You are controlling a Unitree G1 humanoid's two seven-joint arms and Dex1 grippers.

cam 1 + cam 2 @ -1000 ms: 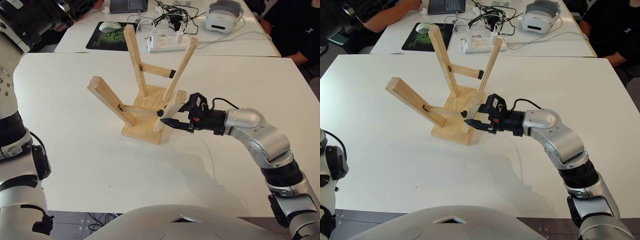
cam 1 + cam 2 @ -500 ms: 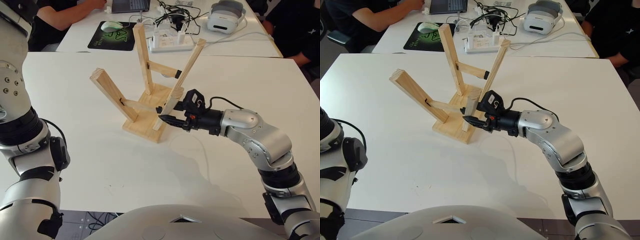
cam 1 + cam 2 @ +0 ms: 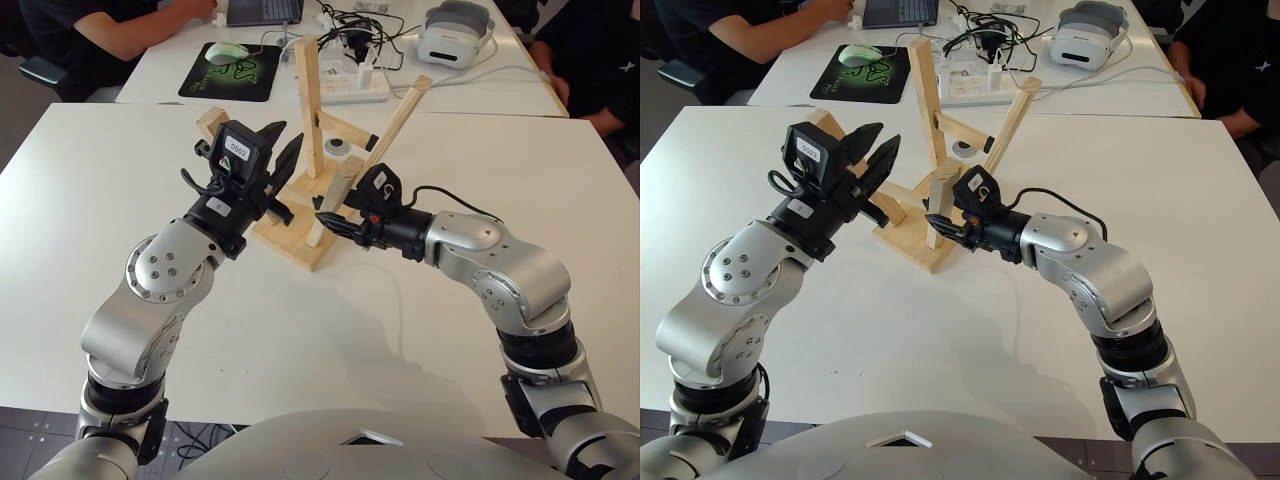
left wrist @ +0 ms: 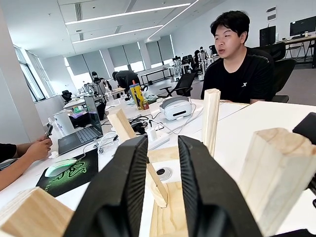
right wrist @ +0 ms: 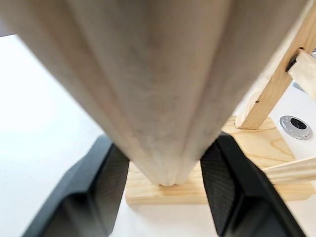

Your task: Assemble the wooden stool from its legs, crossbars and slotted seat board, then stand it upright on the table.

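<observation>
Head view: The stool (image 3: 318, 150) lies upside down on the table (image 3: 420, 330), with the seat board (image 3: 290, 240) flat on the top and the legs pointing up. A crossbar (image 3: 335, 122) is fixed to the far left leg, its other end still free of the far right leg. The legs splay at uneven angles, so the joints look loosely seated (judgement). The right gripper (image 3: 335, 222) is clamped on the near leg (image 3: 338, 190), well up and clear of the seat board. The left gripper (image 3: 282, 148) hangs just beside the left-hand leg (image 3: 210, 122), jaws apart and holding nothing.

Left wrist view: The two black fingers (image 4: 123, 192) stand spread with a clear gap between them. A thin bar and part of the seat board (image 4: 170, 217) show through that gap. Legs rise on either side, and none is between the fingers.

Right wrist view: The near leg (image 5: 163, 74) runs down into the seat board (image 5: 256, 143), with a pad (image 5: 103, 182) against each side of it.

Status: Assembly is still under way, with crossbar ends not yet joined to the right-hand legs. What is left is to press the joints home, then turn the stool over and stand it on its legs.
</observation>
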